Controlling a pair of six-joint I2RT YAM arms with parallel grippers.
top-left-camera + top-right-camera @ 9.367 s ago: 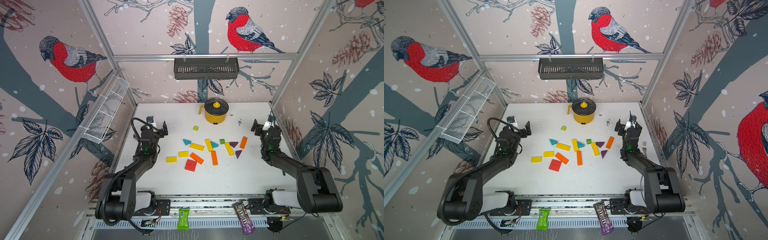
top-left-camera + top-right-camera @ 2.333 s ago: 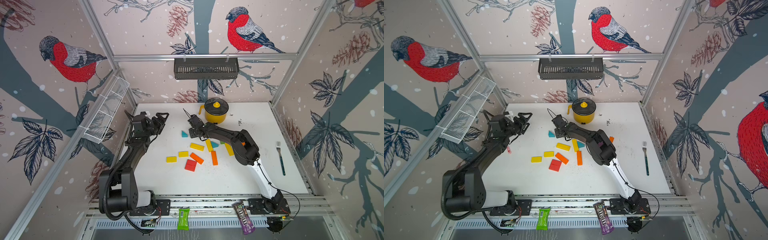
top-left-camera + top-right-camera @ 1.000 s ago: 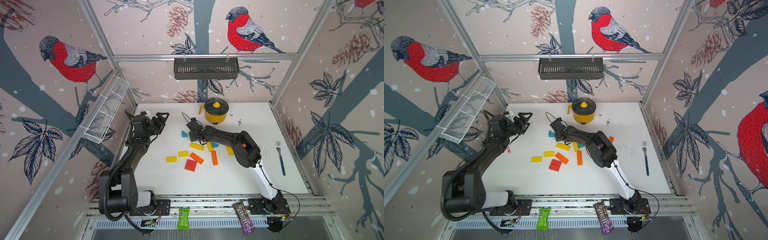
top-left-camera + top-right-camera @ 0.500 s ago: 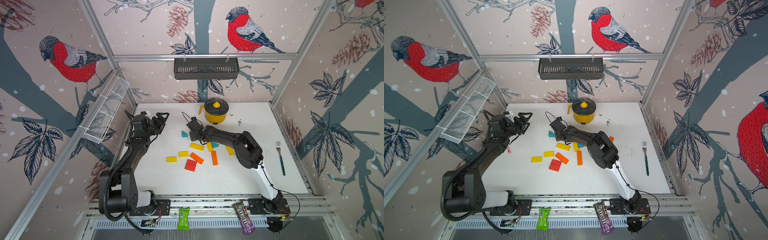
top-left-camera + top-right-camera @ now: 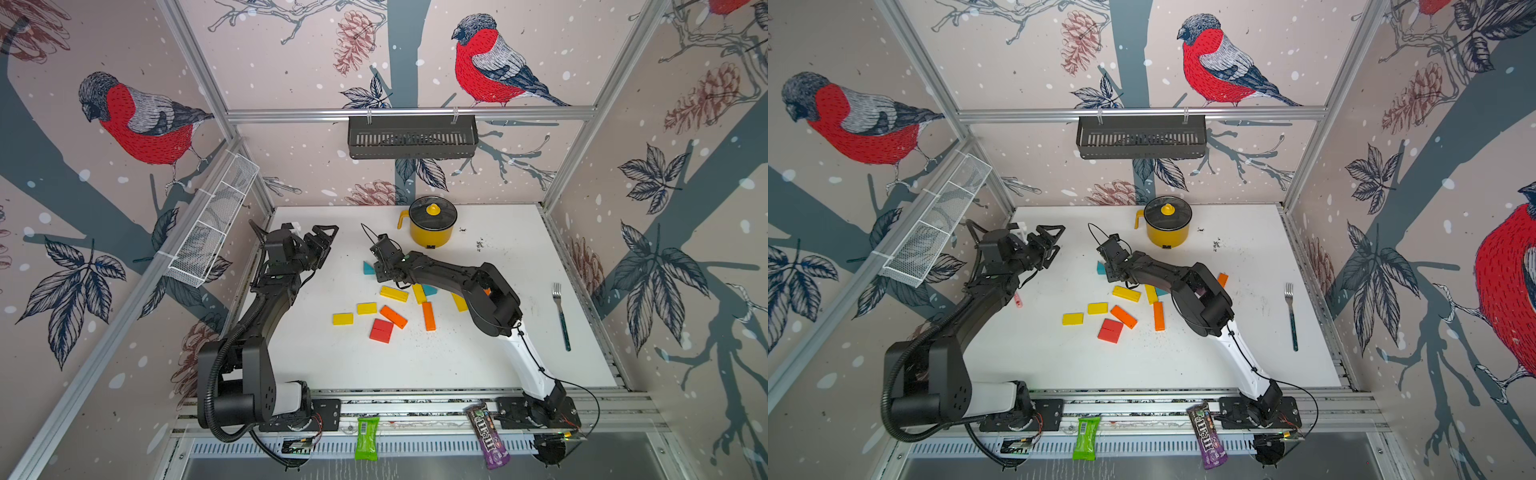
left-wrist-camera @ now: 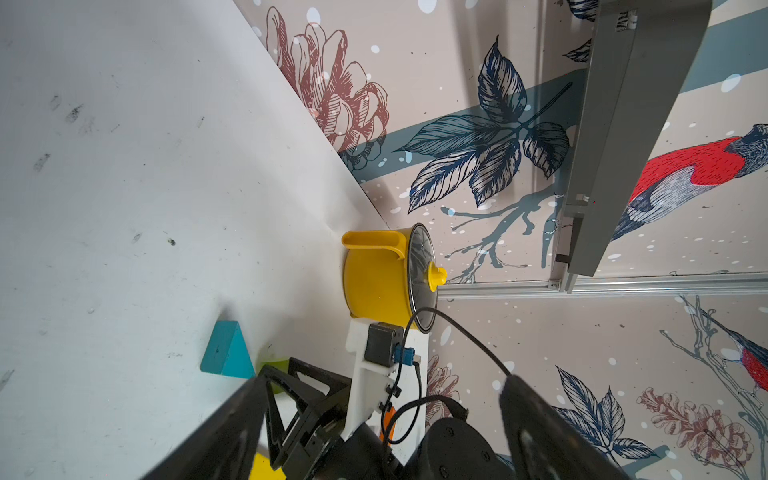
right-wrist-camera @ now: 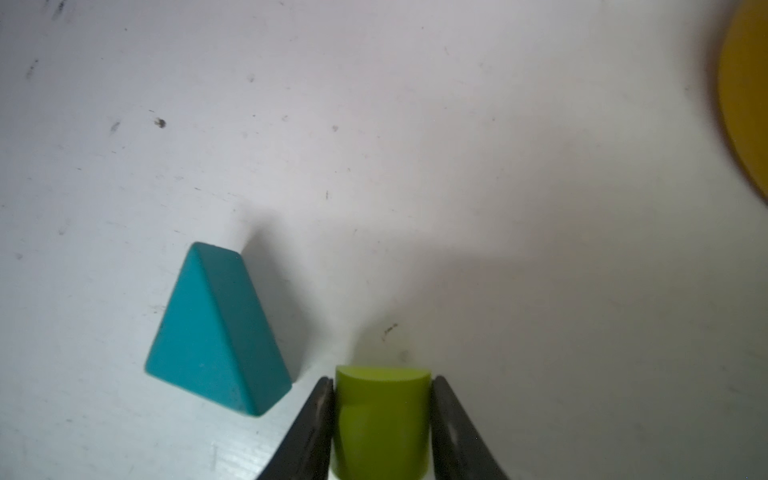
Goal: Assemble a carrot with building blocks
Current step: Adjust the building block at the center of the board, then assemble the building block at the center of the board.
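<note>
We see our right gripper (image 7: 382,379) clasping a small green block (image 7: 381,415) just beside the teal triangle (image 7: 212,328), perhaps touching the white table (image 5: 415,361), our left gripper (image 5: 326,243) spread empty; next, we judge, it needs carrying to the orange blocks (image 5: 392,316).

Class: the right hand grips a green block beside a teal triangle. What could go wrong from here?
The right hand pinches the rounded green block by its sides, so it might slip or twist. The teal triangle lies close beside it, so the hand may knock it when moving or setting down.
</note>
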